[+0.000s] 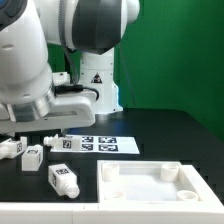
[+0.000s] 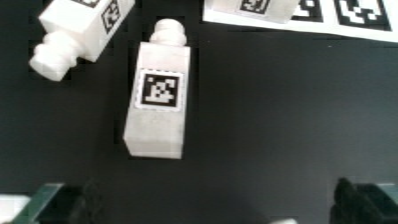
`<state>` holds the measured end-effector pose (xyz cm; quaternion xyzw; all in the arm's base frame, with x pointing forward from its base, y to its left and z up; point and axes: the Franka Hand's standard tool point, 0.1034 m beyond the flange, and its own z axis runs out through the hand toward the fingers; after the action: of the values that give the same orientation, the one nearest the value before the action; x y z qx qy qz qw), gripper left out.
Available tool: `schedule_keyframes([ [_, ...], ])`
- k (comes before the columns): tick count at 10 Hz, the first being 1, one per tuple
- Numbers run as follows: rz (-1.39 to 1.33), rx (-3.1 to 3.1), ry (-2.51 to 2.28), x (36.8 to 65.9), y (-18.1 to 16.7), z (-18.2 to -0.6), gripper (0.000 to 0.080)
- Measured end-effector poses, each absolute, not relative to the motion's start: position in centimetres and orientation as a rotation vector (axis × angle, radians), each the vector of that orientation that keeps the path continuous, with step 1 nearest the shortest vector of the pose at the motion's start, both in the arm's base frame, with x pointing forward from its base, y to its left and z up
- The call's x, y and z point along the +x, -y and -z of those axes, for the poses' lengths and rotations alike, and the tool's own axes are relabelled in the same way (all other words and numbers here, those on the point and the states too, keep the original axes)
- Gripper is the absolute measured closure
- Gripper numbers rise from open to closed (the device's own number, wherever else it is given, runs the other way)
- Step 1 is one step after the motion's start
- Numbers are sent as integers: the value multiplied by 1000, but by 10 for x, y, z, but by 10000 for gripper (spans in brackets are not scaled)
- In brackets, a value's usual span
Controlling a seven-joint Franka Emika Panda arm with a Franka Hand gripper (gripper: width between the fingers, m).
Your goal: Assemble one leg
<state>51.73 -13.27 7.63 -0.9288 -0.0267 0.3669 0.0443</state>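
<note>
In the wrist view a white leg (image 2: 160, 95) with a black-and-white tag lies flat on the black table, its narrow tip pointing away from the gripper. My gripper (image 2: 210, 206) is open, with dark fingertips (image 2: 54, 204) wide apart, and hovers just short of the leg's blunt end without touching it. A second leg (image 2: 75, 30) lies beside it at an angle. In the exterior view several legs lie at the left, among them one by the marker board (image 1: 50, 141) and one nearer the front (image 1: 63, 180). The arm's hand (image 1: 40, 105) hangs above them and its fingers are hidden.
The marker board (image 1: 98, 144) lies beside the legs and also shows in the wrist view (image 2: 302, 12). The large white square panel (image 1: 160, 185) with corner holes lies at the exterior view's front right. The robot base (image 1: 95, 80) stands behind.
</note>
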Motion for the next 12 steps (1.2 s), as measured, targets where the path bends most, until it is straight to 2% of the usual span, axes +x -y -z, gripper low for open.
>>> schedule_keyframes([
  [3,-1135,-2838,86,515,135,-74,150],
  [7,-1234,-2847,53,497,159,-46,150],
  [11,-1236,-2847,60,497,158,-45,150],
  [12,-1280,-2841,24,490,156,-37,150],
])
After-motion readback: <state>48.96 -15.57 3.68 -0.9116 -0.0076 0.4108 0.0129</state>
